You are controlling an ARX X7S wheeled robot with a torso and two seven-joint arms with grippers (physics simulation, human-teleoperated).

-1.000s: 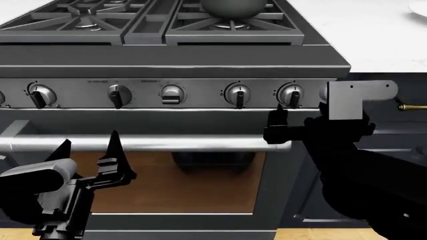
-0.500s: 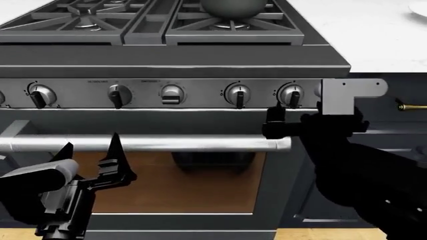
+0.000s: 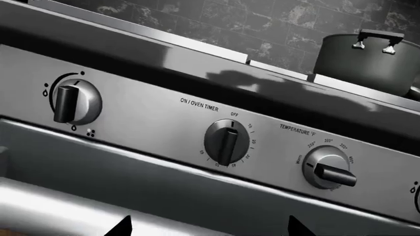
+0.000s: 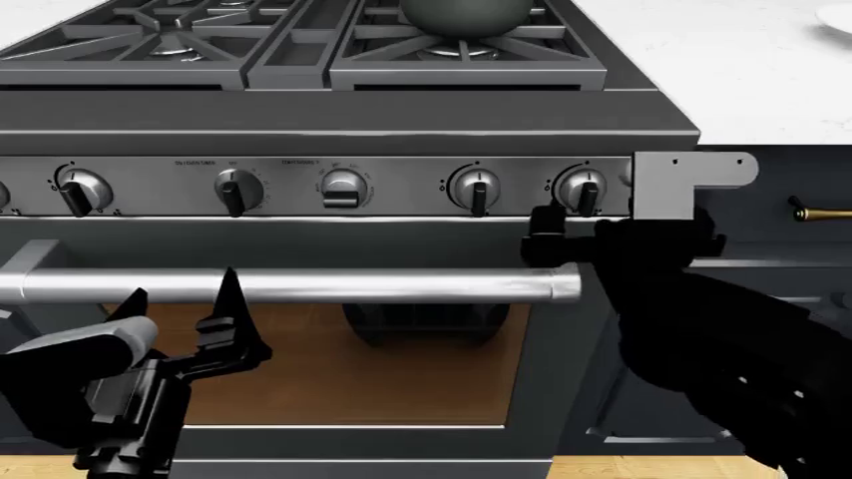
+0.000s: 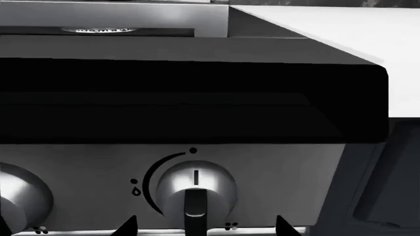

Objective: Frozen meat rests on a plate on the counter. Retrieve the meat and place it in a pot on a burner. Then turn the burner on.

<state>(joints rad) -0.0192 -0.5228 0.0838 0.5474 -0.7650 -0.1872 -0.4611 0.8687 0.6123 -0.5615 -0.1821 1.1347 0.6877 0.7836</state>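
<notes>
Knob (image 5: 195,194) sits between spread right fingers (image 5: 126,227)

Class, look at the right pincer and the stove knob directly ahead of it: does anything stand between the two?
Nothing visible does. In the right wrist view the knob sits unobstructed between the open right pincer tips. The head view shows the pincer just below the rightmost knob, with only bare panel around.

The stove front (image 4: 333,190) is seen from above and ahead in the head view. Close, tilted range is given by the left wrist view. The rightmost knob (image 5: 195,189), upper right of centre in the head view (image 4: 581,190), is viewed nearest, head-on, by the right wrist camera.
</notes>
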